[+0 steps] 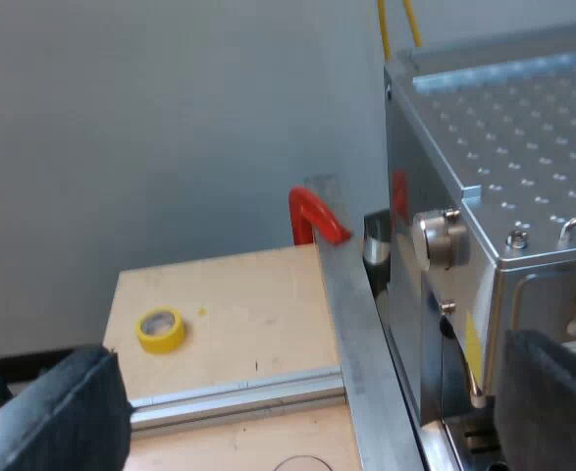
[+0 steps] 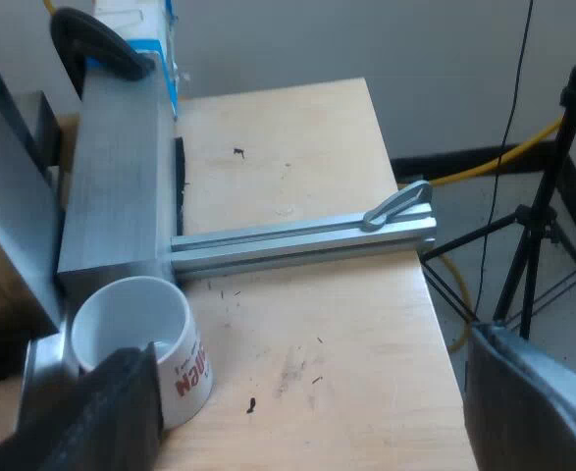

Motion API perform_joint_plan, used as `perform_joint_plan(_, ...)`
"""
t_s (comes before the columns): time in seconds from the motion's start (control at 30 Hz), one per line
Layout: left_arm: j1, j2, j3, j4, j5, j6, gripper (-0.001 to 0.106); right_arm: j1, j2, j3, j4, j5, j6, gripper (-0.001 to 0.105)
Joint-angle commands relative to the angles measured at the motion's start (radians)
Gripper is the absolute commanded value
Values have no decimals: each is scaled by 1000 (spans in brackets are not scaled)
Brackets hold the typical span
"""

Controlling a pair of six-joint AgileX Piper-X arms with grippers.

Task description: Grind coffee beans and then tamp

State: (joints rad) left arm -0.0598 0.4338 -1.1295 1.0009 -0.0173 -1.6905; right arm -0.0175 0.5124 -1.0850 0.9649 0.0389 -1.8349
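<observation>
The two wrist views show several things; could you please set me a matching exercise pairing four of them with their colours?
Things:
1. mug
2. tape roll
3. rail
4. tripod

Colours:
A. black
B. silver
C. white
D. yellow

Pairs: 1-C; 2-D; 3-B; 4-A
</observation>
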Motion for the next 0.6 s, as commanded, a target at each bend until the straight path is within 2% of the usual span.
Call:
perform_joint_plan(0.03,-4,-52,-5,46,-17,-13,77,-1,-69,-7,45,-3,-13,66)
perform_joint_plan(0.27,-4,-206,24,134,-17,-13,77,-1,-220,-7,89,-19,-13,66)
perform_joint_plan(0.33,-4,-216,30,140,-17,-13,77,-1,-233,-7,95,-21,-13,66)
perform_joint_plan(0.43,-4,-334,76,208,-17,-13,77,-1,-313,-5,121,-73,-13,66)
perform_joint_plan(0.6,-4,-428,108,252,-17,-13,77,-1,-417,40,121,-88,-9,66)
